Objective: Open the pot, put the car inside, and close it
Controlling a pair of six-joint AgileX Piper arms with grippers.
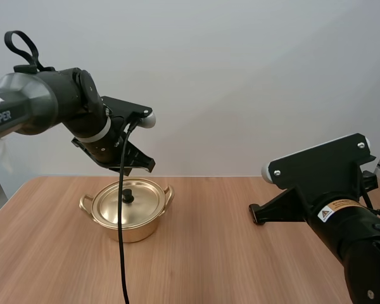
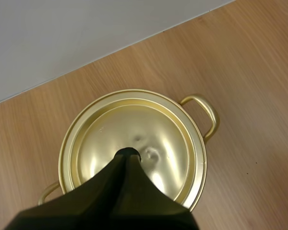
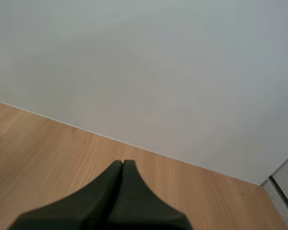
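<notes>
A: status on L arm?

B: left gripper [image 1: 144,166] hangs over the pot [image 1: 136,233], above the lid centre, not touching. Its fingers [image 2: 105,191] are pressed together into one dark wedge, nothing between them.

A: pot pos?

B: On the table [image 1: 240,272], left of centre in the high view, upright. lid [image 1: 142,204] is on and sits flush all round. Black knob [image 1: 127,196] at mid-lid. Two loop handles [image 1: 85,204], one per side.

A: L wrist cam agrees?

B: Yep. The wedge tip lines up over the lid centre and the knob's black top shows just past it. Lid is shiny gold w/ a raised ring near the edge. One handle shows clearly beside the rim, the other just peeks out next to the finger. Can't tell the gap btwn tip and lid from there.

A: R arm?

B: right gripper [image 1: 256,214] sits low over bare wood on the right side, pointing toward the pot and well apart from it. Its wrist cam shows the fingers closed tight together, empty, w/ plain tabletop beyond them and the table's far edge past that.

A: anything touching the pot?

B: Neither arm. Table only.
</notes>
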